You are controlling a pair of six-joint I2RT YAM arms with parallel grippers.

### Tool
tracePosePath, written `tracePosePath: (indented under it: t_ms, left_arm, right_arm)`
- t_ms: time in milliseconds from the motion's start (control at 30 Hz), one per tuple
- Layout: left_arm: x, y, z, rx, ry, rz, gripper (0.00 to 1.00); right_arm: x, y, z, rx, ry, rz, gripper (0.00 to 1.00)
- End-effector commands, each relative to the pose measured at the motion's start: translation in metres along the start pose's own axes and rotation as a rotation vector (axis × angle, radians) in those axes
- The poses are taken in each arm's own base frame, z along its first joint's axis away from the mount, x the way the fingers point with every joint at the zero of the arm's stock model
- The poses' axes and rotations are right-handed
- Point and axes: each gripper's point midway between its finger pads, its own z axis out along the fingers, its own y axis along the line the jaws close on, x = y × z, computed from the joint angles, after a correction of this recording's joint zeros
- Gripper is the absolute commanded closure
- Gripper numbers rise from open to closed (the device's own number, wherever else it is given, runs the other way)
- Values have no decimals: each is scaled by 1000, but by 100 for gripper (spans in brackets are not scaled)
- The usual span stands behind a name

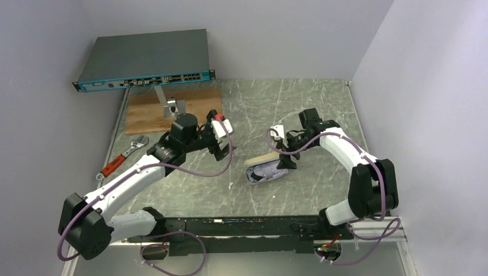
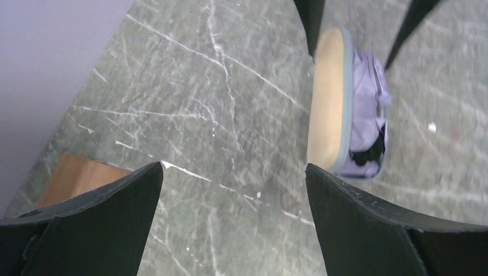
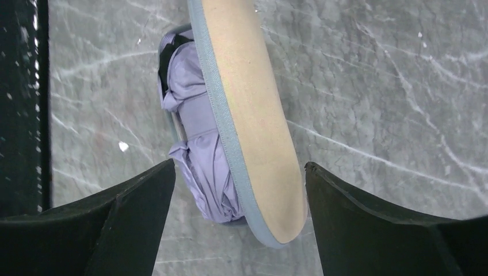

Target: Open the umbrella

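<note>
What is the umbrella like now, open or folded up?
Folded. The umbrella is a crumpled bundle lying flat, with nothing spread out.

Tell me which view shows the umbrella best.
Right wrist: the umbrella fills the frame, cream panel and lavender fabric sharp. Left wrist catches it farther off at the top edge; top external shows it small.

Network switch [image 1: 147,59], wooden board [image 1: 151,109], adjustable wrench [image 1: 136,145], red tool handle [image 1: 113,165], grey marble table [image 1: 322,103]
</note>
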Motion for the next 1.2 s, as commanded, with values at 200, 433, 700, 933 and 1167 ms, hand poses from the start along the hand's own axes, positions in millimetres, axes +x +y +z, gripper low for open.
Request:
tracePosePath:
  t_ms: [200, 433, 700, 933, 1167]
  left_arm:
    - [11, -69, 0, 256, 21, 351, 0]
    - [13, -125, 39, 361, 65, 325, 0]
    - [34, -149, 96, 345, 157, 333, 0]
    - [48, -159, 122, 365, 181, 269, 20]
    - [80, -157, 135, 338, 294, 240, 46]
  right_arm:
    - [-11, -32, 2, 99, -34, 274, 32]
    - [-5, -61, 9, 162, -33, 416, 49]
    - [-3, -66, 15, 153, -59, 497, 51]
    - [13, -62, 22, 151, -41, 552, 55]
    - [20, -64, 22, 140, -66, 627, 57]
